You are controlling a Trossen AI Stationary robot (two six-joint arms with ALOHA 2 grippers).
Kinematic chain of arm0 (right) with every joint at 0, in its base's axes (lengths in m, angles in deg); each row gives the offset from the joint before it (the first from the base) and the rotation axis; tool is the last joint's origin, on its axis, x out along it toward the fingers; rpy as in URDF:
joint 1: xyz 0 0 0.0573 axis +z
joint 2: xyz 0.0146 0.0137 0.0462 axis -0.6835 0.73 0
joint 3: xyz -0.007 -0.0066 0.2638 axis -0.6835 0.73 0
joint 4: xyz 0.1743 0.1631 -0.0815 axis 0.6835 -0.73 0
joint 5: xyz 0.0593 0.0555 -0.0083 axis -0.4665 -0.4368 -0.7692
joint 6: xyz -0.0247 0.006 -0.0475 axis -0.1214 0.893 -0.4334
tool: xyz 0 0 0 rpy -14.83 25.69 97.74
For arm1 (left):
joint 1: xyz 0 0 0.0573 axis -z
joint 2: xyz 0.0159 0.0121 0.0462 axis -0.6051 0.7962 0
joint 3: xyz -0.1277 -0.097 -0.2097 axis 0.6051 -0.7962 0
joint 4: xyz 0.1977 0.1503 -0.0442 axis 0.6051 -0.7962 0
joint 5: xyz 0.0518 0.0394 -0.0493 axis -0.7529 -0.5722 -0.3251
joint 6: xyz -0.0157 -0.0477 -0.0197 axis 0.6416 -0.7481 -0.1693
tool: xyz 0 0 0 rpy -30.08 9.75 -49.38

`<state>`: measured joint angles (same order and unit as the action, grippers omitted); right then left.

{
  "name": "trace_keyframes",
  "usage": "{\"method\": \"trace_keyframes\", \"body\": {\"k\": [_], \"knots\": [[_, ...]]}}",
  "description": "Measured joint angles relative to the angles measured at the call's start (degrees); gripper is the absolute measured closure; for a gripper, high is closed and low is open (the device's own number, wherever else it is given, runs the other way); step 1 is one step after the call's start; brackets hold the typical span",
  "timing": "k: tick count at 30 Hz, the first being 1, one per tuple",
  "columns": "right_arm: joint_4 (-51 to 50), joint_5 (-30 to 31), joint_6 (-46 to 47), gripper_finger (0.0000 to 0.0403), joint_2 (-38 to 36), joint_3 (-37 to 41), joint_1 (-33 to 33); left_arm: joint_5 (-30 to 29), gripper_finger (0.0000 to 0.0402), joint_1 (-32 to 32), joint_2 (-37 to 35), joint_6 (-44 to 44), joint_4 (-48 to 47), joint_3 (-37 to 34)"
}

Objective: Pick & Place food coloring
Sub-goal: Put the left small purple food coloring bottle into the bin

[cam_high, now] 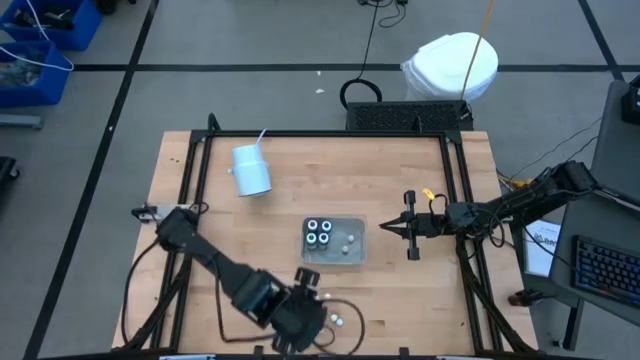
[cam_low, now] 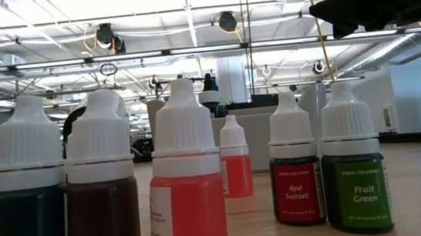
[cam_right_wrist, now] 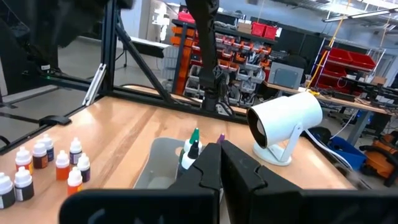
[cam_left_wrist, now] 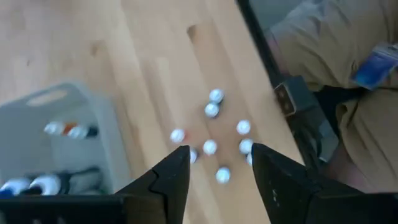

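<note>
The food coloring is split in two. Several tiny white-capped bottles [cam_high: 336, 320] stand upright on the wood near the table's near edge; in the low view [cam_low: 187, 182] they show red, dark and green bodies. More bottles [cam_high: 320, 233] lie in the clear tray [cam_high: 334, 256]. My left gripper [cam_left_wrist: 221, 168] is open and hovers above the standing group [cam_left_wrist: 211, 112], pointing down. My right gripper [cam_high: 386, 228] is shut, in the air to the right of the tray, pointing at it [cam_right_wrist: 219, 155].
A white lamp with a cable stands on its base toward the far left of the table. A black frame [cam_high: 320, 134] runs round the table's edges. A person in tan clothes [cam_left_wrist: 348, 56] stands beyond the near edge. Bare wood lies between the lamp and the tray.
</note>
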<state>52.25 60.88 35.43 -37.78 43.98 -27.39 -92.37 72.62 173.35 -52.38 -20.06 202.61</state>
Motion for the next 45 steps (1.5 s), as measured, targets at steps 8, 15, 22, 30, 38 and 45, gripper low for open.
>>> {"method": "trace_keyframes", "body": {"k": [8,15,22,30,38,45], "knots": [[-0.28,0.02,1.25,0.0403,0.0,0.0,-0.02,-2.33,0.0217,-0.67,0.04,-1.01,9.82,-14.14],[-0.42,0.04,1.12,0.0403,0.0,0.0,0.0,7.51,0.0173,-2.93,0.14,-2.16,17.27,-26.06],[-0.43,0.05,1.04,0.0403,0.0,0.0,0.0,10.77,0.0161,-4.53,0.13,-2.63,21.24,-32.28],[-0.46,0.06,1.06,0.0403,0.0,0.0,-0.02,12.89,0.016,-4.99,0.13,-4.14,23.41,-34.71],[-0.44,0.06,1.06,0.0403,0.0,0.0,0.0,13.28,0.016,-4.99,0.13,-5.02,24.31,-34.71],[-0.44,0.06,1.06,0.0403,0.0,0.0,0.0,14.25,0.016,-4.74,0.13,-7.21,24.3,-34.71]]}}
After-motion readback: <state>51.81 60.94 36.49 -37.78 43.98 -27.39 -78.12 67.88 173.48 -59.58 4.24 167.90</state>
